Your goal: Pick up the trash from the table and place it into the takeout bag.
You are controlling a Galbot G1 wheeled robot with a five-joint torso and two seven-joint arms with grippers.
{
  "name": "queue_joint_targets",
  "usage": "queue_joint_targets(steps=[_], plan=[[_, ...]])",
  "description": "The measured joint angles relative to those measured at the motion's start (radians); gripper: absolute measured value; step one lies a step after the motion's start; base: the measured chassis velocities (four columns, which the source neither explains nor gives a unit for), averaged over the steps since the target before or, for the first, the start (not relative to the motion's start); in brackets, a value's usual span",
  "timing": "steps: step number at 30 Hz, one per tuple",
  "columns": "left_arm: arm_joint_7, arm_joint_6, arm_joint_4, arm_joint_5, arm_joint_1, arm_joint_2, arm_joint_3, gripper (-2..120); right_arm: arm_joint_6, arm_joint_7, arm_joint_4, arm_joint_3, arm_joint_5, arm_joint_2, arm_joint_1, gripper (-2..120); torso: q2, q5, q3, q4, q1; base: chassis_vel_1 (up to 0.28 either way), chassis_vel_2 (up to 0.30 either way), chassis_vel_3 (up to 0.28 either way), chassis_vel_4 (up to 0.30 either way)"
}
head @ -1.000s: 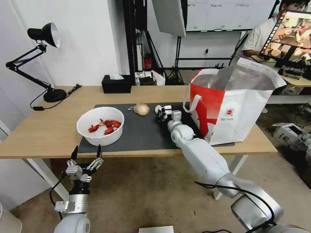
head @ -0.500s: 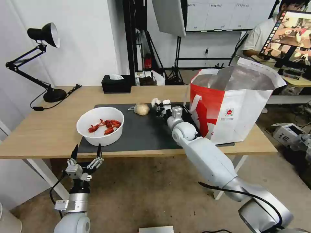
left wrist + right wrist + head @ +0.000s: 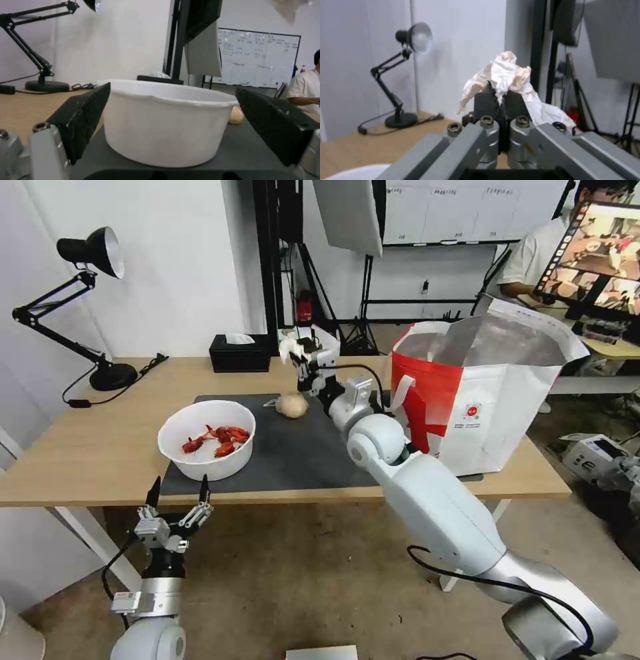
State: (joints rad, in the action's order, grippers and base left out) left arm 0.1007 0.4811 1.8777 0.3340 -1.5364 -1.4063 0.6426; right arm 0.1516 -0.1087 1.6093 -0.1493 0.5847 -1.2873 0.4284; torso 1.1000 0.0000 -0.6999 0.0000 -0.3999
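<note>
My right gripper [image 3: 301, 355] hangs above the dark mat [image 3: 293, 453], shut on a crumpled white napkin [image 3: 506, 75] stained orange. Just below it a beige wrapped ball [image 3: 291, 405] lies on the mat. A white round bowl [image 3: 207, 439] of red crayfish shells sits at the mat's left; in the left wrist view the bowl [image 3: 166, 122] stands between my open left fingers [image 3: 83, 117]. My left gripper [image 3: 178, 499] waits open just above table height at the front edge, short of the bowl. The white-and-red takeout bag [image 3: 480, 393] stands open at the table's right end.
A black tissue box [image 3: 240, 353] sits at the back of the light-wood table [image 3: 87, 447], and a black desk lamp [image 3: 87, 300] stands at its far left. A person sits at a desk with a monitor [image 3: 593, 253] behind the bag.
My right gripper has risen from the mat and moved back and to the left, carrying the napkin up above the beige ball. The left arm has stayed put.
</note>
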Motion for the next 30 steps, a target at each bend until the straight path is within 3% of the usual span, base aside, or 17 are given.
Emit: queue_joint_targets(steps=[7,11,20,30], plan=[[0.000,-0.001,0.003,-0.002,-0.002,-0.001,0.000,100,0.006,-0.043,0.118,0.087,-0.088,0.042,0.023,0,0.000,0.0000,0.000,0.0000,0.000,0.000,0.000,0.000,0.000],[0.000,-0.001,0.003,-0.003,-0.003,-0.003,0.001,100,0.076,-0.114,0.179,0.152,-0.140,0.073,0.034,0,0.000,0.0001,0.000,0.0000,0.000,0.000,0.000,0.000,0.000],[0.000,-0.003,0.009,-0.009,-0.002,-0.008,-0.004,100,0.173,-0.242,0.221,0.262,-0.143,0.116,0.042,0,0.000,0.0003,0.000,0.0000,0.000,0.000,0.000,0.000,0.000],[0.000,-0.004,0.016,-0.019,-0.002,-0.019,-0.016,100,0.387,-0.426,0.244,0.348,-0.026,0.168,0.056,0,0.000,0.0002,0.000,-0.0001,0.000,0.000,0.000,0.000,0.000]])
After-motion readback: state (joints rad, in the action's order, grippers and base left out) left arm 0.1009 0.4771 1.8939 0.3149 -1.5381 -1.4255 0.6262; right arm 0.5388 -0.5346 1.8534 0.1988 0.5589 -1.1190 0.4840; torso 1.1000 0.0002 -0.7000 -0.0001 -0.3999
